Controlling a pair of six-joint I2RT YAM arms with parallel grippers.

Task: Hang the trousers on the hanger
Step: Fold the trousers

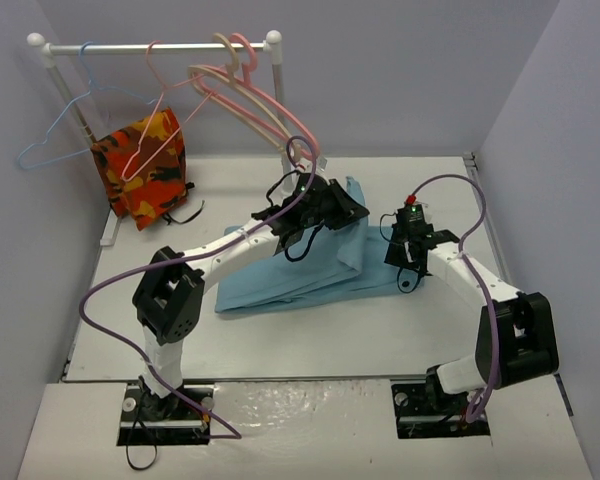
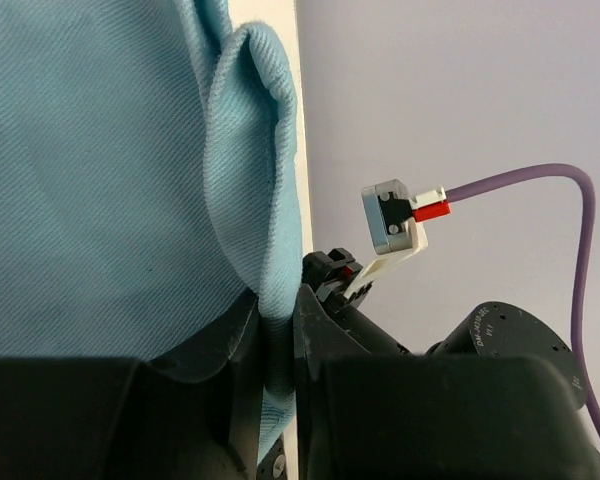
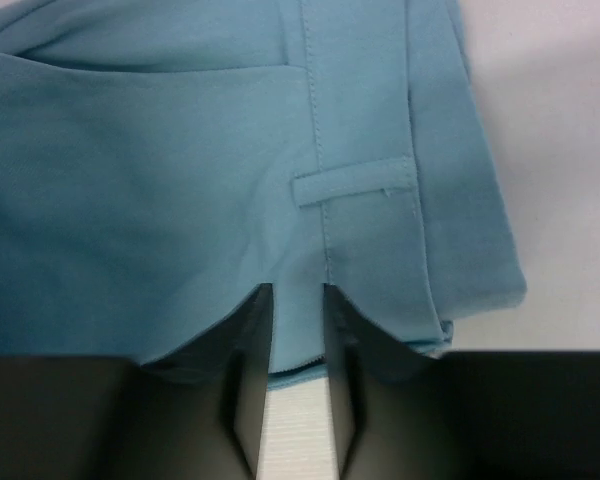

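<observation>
The light blue trousers (image 1: 280,280) lie crumpled on the white table in front of the arms. My left gripper (image 1: 340,215) holds their far end raised. In the left wrist view a fold of the trousers (image 2: 250,180) is pinched between the shut jaws of my left gripper (image 2: 277,330). My right gripper (image 1: 405,262) is down at the right end of the trousers. In the right wrist view its jaws (image 3: 298,300) stand narrow around the waist edge of the trousers (image 3: 180,170), near a belt loop. The salmon-pink wire hanger (image 1: 161,92) hangs on the rail at the back left.
On the white rail (image 1: 180,47) also hang a blue wire hanger (image 1: 55,135) and thicker pink and beige hangers (image 1: 260,100); an orange patterned cloth (image 1: 140,165) sits on the table below. Purple cables loop over both arms. Walls close in at left, back and right.
</observation>
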